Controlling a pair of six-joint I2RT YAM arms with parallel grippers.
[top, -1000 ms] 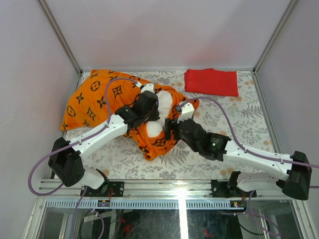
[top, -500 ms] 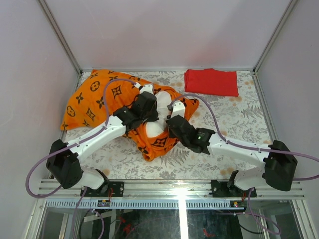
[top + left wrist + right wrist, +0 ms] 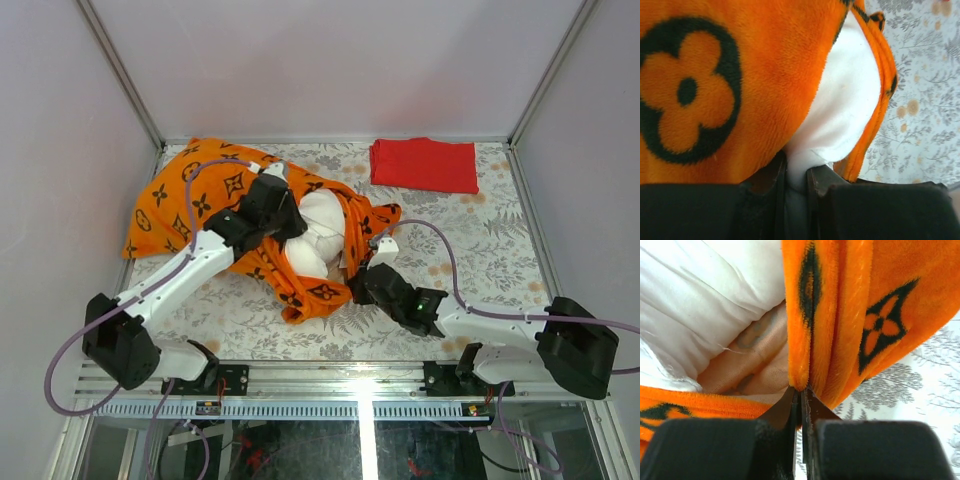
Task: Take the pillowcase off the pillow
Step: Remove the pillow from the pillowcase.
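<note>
pillow [image 3: 318,232] half inside pillowcase [image 3: 190,195] at left, folded cloth [image 3: 424,165] back right

This looks like a robotics lab test cell, not a home. Plain pale walls [image 3: 330,60] box in the floral-covered worktop [image 3: 480,235], framed by bare metal posts [image 3: 118,70]. The left arm [image 3: 185,275] and right arm [image 3: 490,325] are bolted to a metal rail [image 3: 330,372] at the near edge, trailing purple cables [image 3: 447,255]. The pillow [image 3: 315,230] and its pillowcase [image 3: 190,190] are among the homely things here.
</note>
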